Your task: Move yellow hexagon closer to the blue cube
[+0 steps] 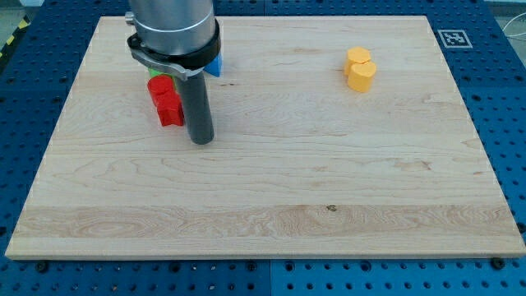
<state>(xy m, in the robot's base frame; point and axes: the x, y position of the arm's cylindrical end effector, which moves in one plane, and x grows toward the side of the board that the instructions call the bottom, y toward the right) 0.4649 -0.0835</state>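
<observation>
Camera view, looking down on a pale wooden board [271, 189] over a blue perforated table. No gripper here to spread or pinch: only a straight dark rod, with my tip [201, 141] resting on the board in the view's left half, just right of the red blocks [167, 100]. Two red blocks touching, one round and one a star, partly tucked under the arm's collar; a sliver of green block [154, 74] peeking above them, shape impossible to make out. Blue cube [214, 64] mostly hidden behind the arm's body, only a corner showing at the view's top, left of centre. Yellow hexagon [360, 70] well apart from all of that, in the upper right of the board, touching a yellow heart-shaped block in front of it. Task judged barely begun: a wide stretch of bare wood between hexagon and cube. Best done by swinging the tip around to the hexagon's far right side without brushing it, then pushing leftward along a line aimed at the cube. Worth keeping the contact centred on the block's flank, since an off-centre push would likely spin it or let it slip past. Worth slowing near the cube, too, to avoid bumping it or the red blocks.
</observation>
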